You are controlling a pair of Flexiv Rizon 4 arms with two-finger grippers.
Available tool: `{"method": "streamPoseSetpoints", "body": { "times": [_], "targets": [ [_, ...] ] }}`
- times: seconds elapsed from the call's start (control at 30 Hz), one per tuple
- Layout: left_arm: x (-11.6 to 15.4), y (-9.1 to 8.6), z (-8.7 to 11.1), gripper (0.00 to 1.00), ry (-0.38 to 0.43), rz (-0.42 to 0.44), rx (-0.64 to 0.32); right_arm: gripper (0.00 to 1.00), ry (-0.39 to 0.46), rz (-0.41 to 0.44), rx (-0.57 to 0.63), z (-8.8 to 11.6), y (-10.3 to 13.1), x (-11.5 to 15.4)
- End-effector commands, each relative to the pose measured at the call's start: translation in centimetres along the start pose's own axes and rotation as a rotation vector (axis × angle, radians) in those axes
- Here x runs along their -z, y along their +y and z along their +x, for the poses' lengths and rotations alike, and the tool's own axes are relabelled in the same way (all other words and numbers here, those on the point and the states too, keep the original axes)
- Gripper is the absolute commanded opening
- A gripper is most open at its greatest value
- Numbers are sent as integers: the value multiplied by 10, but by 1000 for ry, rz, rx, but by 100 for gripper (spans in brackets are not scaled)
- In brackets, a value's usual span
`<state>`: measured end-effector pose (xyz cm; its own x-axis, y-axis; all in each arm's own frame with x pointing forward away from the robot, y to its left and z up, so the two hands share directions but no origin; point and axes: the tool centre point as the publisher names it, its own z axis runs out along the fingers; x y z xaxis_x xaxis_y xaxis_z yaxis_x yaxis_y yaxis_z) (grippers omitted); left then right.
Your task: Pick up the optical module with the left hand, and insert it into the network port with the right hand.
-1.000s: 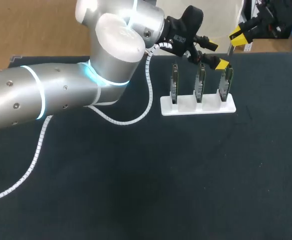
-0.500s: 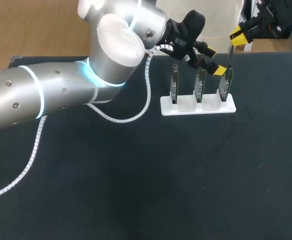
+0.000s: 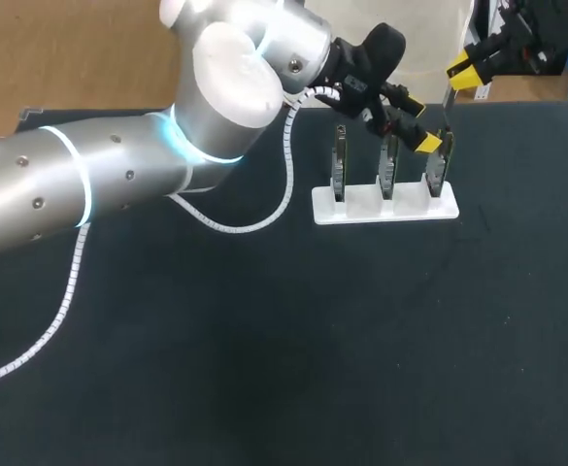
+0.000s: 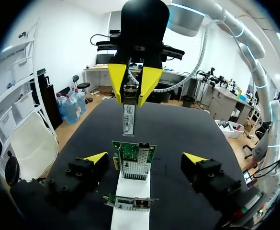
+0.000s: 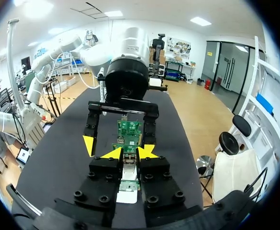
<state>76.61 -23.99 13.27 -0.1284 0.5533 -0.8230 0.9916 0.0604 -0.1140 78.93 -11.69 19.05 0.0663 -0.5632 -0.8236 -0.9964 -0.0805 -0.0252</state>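
Observation:
The optical module (image 4: 128,114), a slim silver bar, hangs upright from my right gripper (image 4: 133,86), which is shut on its upper end. In the head view this right gripper (image 3: 466,76) is at the far right edge of the table, with the module (image 3: 446,100) just above the rightmost card (image 3: 439,165). My left gripper (image 3: 419,121) stands open over the rack, its fingers either side of that card (image 4: 132,160). The right wrist view shows the module (image 5: 129,159) between my right gripper's (image 5: 130,153) tips, with the left fingers (image 5: 88,143) just ahead.
A white rack (image 3: 385,207) holds three upright green network cards side by side on the black table (image 3: 264,340). My left arm's thick silver links (image 3: 89,184) and white cable (image 3: 70,282) cross the table's left half.
My left gripper has sunk a little and drawn nearer to the rightmost card. The right gripper and the module have kept still.

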Motion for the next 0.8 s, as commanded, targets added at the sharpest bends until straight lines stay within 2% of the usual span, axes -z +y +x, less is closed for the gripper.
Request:
{"method": "streamPoseSetpoints", "body": {
  "times": [0.03, 0.8],
  "targets": [
    [-3, 2, -1, 100, 7, 8, 0, 0, 1, 5, -1, 0, 3, 0],
    [-1, -1, 2, 100, 30, 18, -6, 0, 7, -4, 11, -3, 2, -2]
  ]
}}
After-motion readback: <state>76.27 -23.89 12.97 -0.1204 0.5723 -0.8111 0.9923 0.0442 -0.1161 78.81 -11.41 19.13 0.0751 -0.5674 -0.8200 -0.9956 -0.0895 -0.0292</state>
